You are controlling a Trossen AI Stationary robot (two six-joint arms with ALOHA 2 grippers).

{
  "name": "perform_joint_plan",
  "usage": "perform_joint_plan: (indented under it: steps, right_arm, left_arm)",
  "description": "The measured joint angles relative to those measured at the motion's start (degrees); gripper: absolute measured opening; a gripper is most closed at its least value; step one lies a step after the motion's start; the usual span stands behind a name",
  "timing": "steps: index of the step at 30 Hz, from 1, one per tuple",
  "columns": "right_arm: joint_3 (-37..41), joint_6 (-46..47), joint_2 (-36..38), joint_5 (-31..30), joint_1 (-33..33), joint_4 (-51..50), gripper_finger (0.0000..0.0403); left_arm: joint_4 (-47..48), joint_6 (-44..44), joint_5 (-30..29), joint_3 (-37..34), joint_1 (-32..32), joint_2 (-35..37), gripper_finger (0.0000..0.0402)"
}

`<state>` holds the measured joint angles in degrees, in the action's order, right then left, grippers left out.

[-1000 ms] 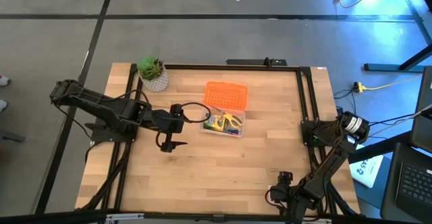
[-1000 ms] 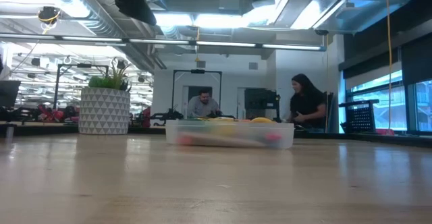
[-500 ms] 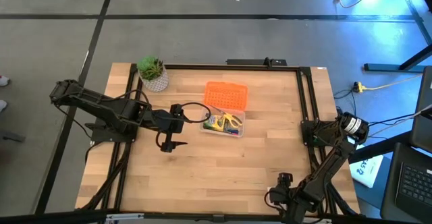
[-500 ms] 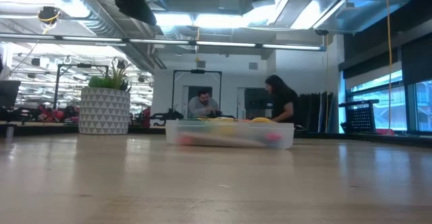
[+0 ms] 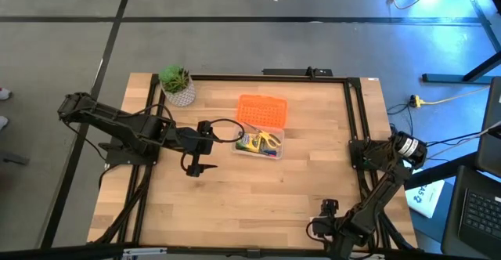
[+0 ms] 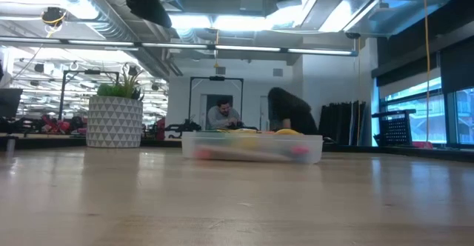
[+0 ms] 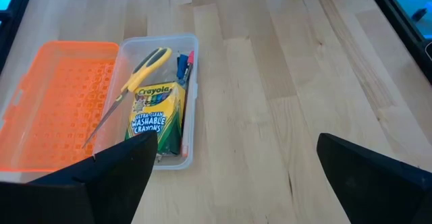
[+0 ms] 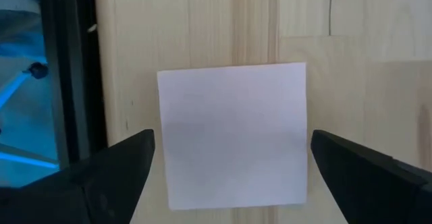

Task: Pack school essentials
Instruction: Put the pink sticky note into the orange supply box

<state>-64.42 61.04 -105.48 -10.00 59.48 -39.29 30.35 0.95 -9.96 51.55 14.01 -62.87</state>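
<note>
The wooden table point(image 5: 258, 189) carries a clear case point(image 7: 191, 102) near its middle, orange lid point(image 7: 57, 96) swung open on the far side. Inside lie the Crayola crayon box point(image 7: 154, 113), light, stiff card, and yellow-handled scissors point(image 7: 135, 75), rigid and probably best taken at the handles. The left gripper point(image 7: 233, 166) hovers just left of the case, spread wide and empty. The right gripper point(image 8: 229, 160), near the front edge, gapes empty over a pale note pad point(image 8: 233, 133): thin, flat, likely needing an edge pinch.

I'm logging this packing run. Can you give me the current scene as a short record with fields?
case: clear case open on the table, orange lid flipped beside it
contents: crayon box, yellow-handled scissors, pink and blue markers
left gripper: open, empty, beside the case
right gripper: open, empty, above a pale square note pad at the table's edge
other: potted plant at the far left corner
</note>
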Motion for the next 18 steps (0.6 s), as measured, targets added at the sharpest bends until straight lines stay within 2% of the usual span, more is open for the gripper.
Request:
perform_joint_plan:
  steps: [18]
  right_arm:
    - [0.0,-0.1,-2.5,-1.0,0.0,1.6,0.04]
  left_arm:
    - [0.0,0.0,0.0,0.0,0.0,0.0,0.04]
